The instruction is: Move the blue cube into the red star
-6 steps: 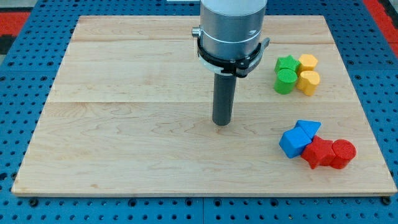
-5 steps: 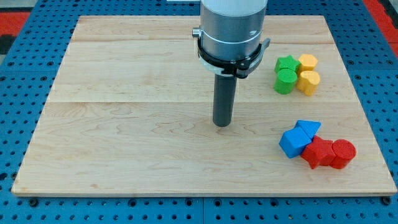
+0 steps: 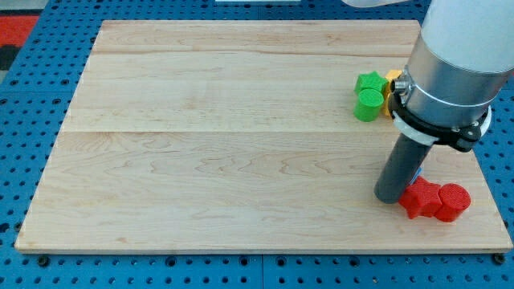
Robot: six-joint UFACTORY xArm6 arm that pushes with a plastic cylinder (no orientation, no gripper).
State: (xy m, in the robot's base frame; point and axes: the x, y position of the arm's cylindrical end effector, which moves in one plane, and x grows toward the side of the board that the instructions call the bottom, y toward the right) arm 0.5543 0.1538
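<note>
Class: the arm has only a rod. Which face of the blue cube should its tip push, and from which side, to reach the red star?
Hard to settle: my tip stands just left of the red star, and the rod hides the blue cube; only a blue sliver shows above the star. Probably push its left face, coming from the view's left.

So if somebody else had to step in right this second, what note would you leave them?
No pincer here; my tip rests on the board, touching the left side of the red star.
The rod hides almost all of the blue cube; only a blue sliver shows, so contact with the star can't be confirmed.
The red cylinder sits right of the star; green blocks and a yellow edge lie at the upper right.
Left: pull back, check the cube.
</note>
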